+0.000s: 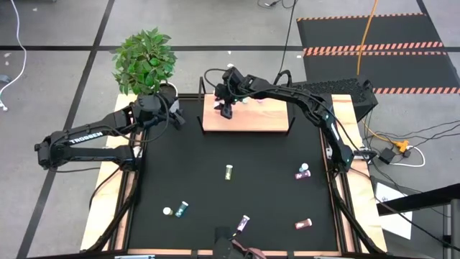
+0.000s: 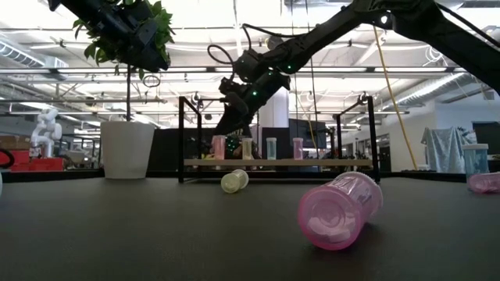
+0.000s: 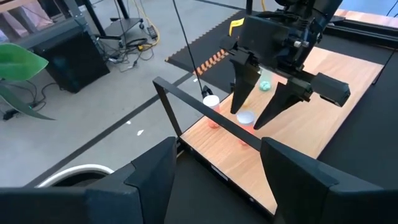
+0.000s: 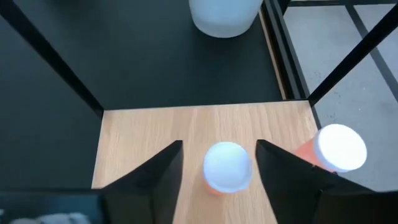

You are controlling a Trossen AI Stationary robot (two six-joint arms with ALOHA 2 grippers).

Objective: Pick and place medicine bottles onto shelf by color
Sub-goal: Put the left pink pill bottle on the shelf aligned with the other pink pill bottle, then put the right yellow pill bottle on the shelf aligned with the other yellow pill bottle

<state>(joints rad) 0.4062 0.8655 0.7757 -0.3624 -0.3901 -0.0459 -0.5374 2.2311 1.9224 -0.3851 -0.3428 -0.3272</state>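
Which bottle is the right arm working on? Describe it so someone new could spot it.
Find the wooden shelf at the table's far edge, beside the plant. At its plant-side end, the right end effector stands open over an upright pink bottle with a white cap. A second pink bottle stands next to it, but only this one sits between the fingers.

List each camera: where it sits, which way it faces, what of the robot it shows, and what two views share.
High: overhead, straight down; both arms, the shelf, black table.
Low: table height, level toward the shelf; both arms from below, a fallen pink bottle.
Left wrist: past its own fingers at the right gripper.
Right wrist: down at the white-capped bottle between its open fingers.
Shared: both wrist views show that bottle.
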